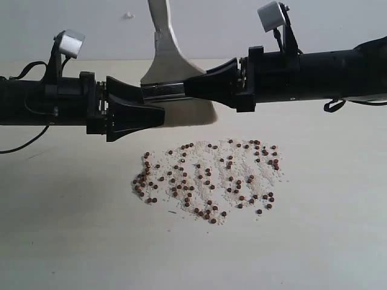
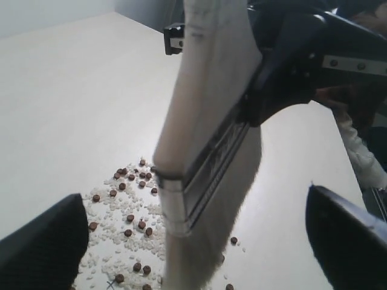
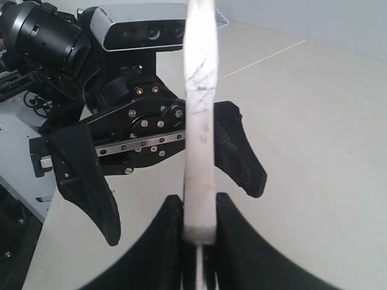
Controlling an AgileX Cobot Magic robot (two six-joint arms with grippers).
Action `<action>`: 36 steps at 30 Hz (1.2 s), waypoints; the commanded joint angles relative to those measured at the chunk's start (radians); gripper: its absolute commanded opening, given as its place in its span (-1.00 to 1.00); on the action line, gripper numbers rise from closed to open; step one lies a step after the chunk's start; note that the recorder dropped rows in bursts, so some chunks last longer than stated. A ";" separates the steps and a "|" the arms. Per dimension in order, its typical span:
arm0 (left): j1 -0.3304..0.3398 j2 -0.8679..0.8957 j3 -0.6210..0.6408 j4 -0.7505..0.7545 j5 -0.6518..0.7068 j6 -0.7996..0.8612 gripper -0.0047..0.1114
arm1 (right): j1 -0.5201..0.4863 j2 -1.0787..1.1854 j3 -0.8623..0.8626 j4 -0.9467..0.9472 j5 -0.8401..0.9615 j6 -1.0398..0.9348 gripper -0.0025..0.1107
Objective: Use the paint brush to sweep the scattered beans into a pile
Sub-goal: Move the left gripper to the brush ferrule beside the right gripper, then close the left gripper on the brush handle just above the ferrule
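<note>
The paint brush (image 1: 162, 57) hangs upright, handle up and whitish bristles (image 1: 192, 112) down, just behind the beans. My right gripper (image 1: 188, 88) is shut on its silver ferrule (image 1: 162, 90); in the right wrist view the brush (image 3: 201, 121) is pinched between both black fingers of the right gripper (image 3: 199, 202). My left gripper (image 1: 152, 104) is open, facing the brush's narrow edge from the left, holding nothing. In the left wrist view the brush (image 2: 205, 139) stands between the spread fingers of the left gripper (image 2: 193, 199). The beans (image 1: 208, 178) with whitish grains lie spread in a wide loose patch; part of this patch of beans (image 2: 130, 220) shows in the left wrist view.
The pale table (image 1: 72, 241) stretches around the patch on every side. Both black arms reach in level from left and right above its far half. A white wall (image 1: 91, 18) stands behind the table.
</note>
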 commanded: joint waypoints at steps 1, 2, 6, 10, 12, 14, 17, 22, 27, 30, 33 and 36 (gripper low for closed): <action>-0.003 0.002 -0.010 -0.011 0.009 0.003 0.64 | 0.003 0.000 -0.009 0.013 0.020 0.000 -0.96; -0.003 0.002 -0.015 -0.011 0.009 0.003 0.64 | 0.003 0.000 -0.009 0.013 0.020 0.000 -0.96; -0.003 0.002 -0.036 -0.011 0.009 -0.003 0.64 | 0.003 0.034 -0.009 0.013 0.020 0.000 -0.96; -0.004 0.002 -0.042 -0.011 0.009 -0.006 0.64 | 0.003 0.077 -0.009 0.014 0.020 -0.008 -0.96; -0.004 0.002 -0.042 -0.011 0.009 -0.006 0.64 | 0.003 0.084 -0.009 0.014 0.020 -0.015 -0.96; -0.006 0.002 -0.042 -0.011 0.009 -0.006 0.64 | 0.003 0.086 -0.017 0.014 0.020 -0.015 -0.96; -0.024 0.002 -0.042 -0.011 0.009 -0.002 0.64 | 0.003 0.086 -0.018 0.014 0.020 -0.015 -0.96; -0.051 0.002 -0.042 -0.011 0.009 0.004 0.64 | 0.003 0.085 -0.018 0.014 0.020 -0.015 -0.96; -0.051 0.002 -0.042 -0.011 0.009 -0.002 0.64 | 0.003 0.085 -0.018 0.014 0.020 -0.015 -0.96; -0.051 0.002 -0.042 0.005 0.009 -0.002 0.64 | 0.003 0.085 -0.018 0.014 0.020 -0.015 -0.96; -0.051 0.002 -0.042 -0.005 0.002 0.000 0.64 | 0.003 0.085 -0.018 0.014 0.020 -0.015 -0.96; -0.051 0.002 -0.042 -0.011 -0.002 -0.002 0.48 | 0.003 0.085 -0.018 0.014 0.020 -0.015 -0.96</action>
